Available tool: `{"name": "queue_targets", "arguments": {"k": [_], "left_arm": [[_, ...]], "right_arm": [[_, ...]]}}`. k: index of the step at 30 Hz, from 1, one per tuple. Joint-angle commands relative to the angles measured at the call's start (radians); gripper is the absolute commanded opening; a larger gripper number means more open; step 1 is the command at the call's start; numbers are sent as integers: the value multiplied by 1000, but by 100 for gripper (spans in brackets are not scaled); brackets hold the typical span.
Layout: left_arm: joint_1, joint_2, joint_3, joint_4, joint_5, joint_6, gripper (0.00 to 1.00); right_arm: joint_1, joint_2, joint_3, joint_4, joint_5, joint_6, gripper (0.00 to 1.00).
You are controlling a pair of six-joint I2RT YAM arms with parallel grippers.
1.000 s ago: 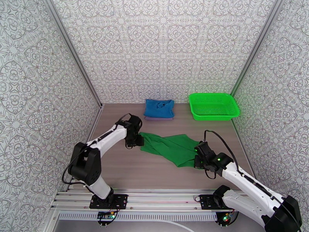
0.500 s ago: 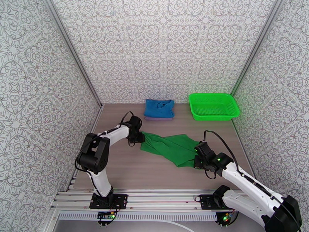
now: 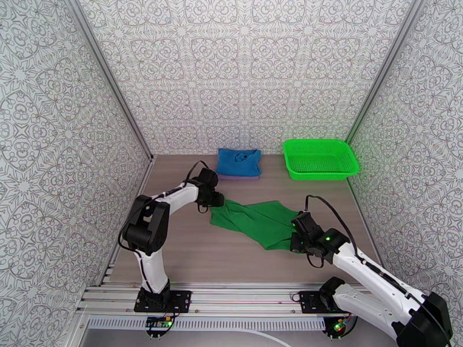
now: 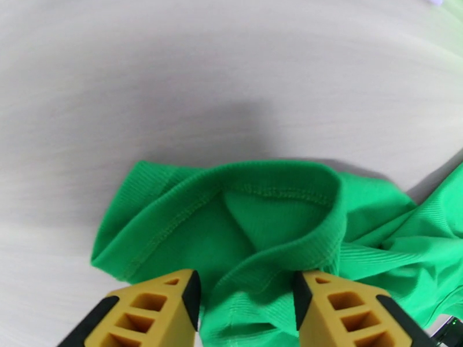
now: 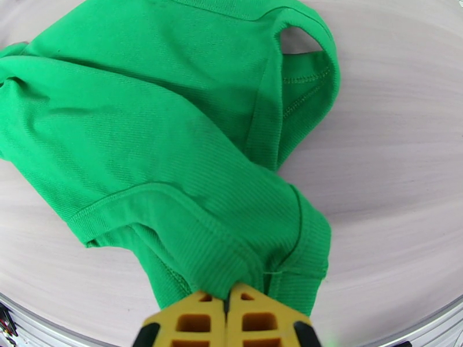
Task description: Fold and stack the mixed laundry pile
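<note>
Green shirt [image 3: 257, 220] crumpled mid-table; blue stack [image 3: 238, 162] behind it. Right gripper [image 5: 227, 307] pinched tight on hem corner. Left gripper [image 4: 246, 293] jaws apart, straddling hemmed fold: lower, grab 1 edge, pull taut.

We see a bright green mesh basket [image 3: 320, 159] at the tabletop's [image 3: 191, 255] far right corner. Patterned walls [image 3: 243, 70] enclose it.

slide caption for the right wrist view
Right end effector shut on an edge of the green garment, rumpled on the table.
</note>
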Motion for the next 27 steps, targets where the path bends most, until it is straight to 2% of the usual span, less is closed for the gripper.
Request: {"name": "queue_targets", "arguments": {"k": [1,3,7,8,10,11,14,19,23,27], "left_arm": [[-6,17,-22,23,24,17,49],[-6,16,-32,29,22,18,48],[-5,10,-40,46,23,22,37],[-5,9,-41,48,22,23,30],[-5,-3,-41,52,25,27,7],[-5,-18,-44,49,26,28,0],[-2,-100,-62,38,17,26,0],[28,-358,-15,-104,21,18,0],[110,-578,144,-281,61,2,0],[231,-661,345,-454,162,14,0]], "right_arm": [[-9,-13,-17,5,-9,-5,0],[-9,-13,-17,6,-11,-6,0],[-9,-15,-17,5,-14,-6,0],[-9,-17,-18,3,-13,-6,0],[-9,-19,-17,2,-14,-4,0],[-9,-20,-17,3,-14,-3,0],[-9,-20,-6,-6,-6,-7,0],[-20,-47,122,-80,70,-65,0],[-93,-58,352,-173,125,-181,0],[-165,-11,594,-207,136,-298,0]]}}
